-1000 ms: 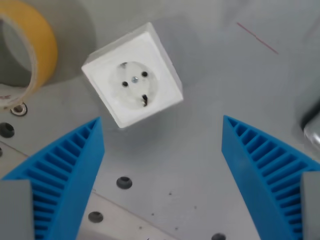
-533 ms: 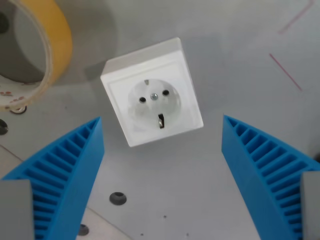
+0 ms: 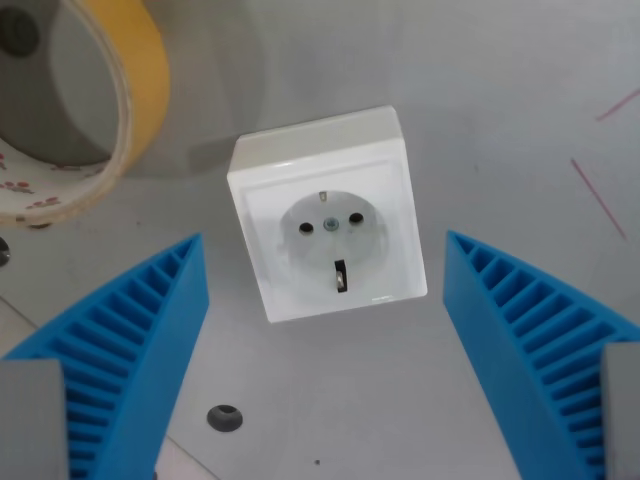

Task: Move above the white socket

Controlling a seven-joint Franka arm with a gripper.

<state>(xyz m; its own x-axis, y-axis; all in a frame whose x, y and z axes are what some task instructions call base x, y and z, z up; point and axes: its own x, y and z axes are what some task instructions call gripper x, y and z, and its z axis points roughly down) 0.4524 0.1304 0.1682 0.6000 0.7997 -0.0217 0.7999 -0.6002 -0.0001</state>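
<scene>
Lying face-up on the grey table (image 3: 500, 90), the socket (image 3: 328, 213) is being seen near the middle of the wrist view, slightly tilted, with two pin holes, a centre screw and a dark earth contact facing the camera. It is being framed between the two blue ribbed fingers (image 3: 120, 365), which are not touching it. The gripper (image 3: 325, 262) is being held wide, with nothing between its jaws. A tape roll (image 3: 120, 110), yellow outside, is being shown at the wrist view's upper left, near the socket but apart from it. A round hole (image 3: 224, 417) in the table is being seen below the socket, and thin red lines (image 3: 598, 198) are being seen at the right edge.
</scene>
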